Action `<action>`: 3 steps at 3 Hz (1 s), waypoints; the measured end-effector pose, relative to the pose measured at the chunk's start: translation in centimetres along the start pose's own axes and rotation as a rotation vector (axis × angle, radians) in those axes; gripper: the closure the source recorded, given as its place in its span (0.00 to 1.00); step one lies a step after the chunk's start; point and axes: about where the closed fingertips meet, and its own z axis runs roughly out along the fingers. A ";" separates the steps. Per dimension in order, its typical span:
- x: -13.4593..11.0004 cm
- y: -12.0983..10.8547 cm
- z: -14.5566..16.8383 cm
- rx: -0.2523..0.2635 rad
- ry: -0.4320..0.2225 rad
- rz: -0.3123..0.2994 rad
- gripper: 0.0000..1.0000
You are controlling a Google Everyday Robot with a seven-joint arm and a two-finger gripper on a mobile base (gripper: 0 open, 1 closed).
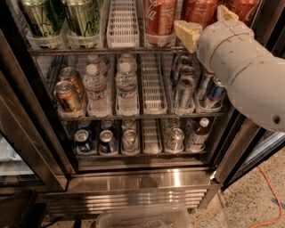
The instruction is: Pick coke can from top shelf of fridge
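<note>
The fridge stands open in front of me. Its top shelf carries three red coke cans: one at the left, one in the middle and one at the right. My gripper is at the top right, raised to that shelf, on the end of the white arm. Its two yellowish fingers stand apart, one left of the middle coke can and one right of it. The arm hides the lower part of that can.
Green-gold cans and an empty white lane tray share the top shelf. The middle shelf holds copper-brown cans, water bottles and silver cans. The bottom shelf holds several cans. The glass door frame is at left.
</note>
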 end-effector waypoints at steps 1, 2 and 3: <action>-0.1 -0.4 0.4 0.024 -0.002 0.005 0.30; -0.1 -1.2 1.2 0.062 0.002 0.014 0.32; -0.4 -1.3 1.7 0.068 0.000 0.022 0.34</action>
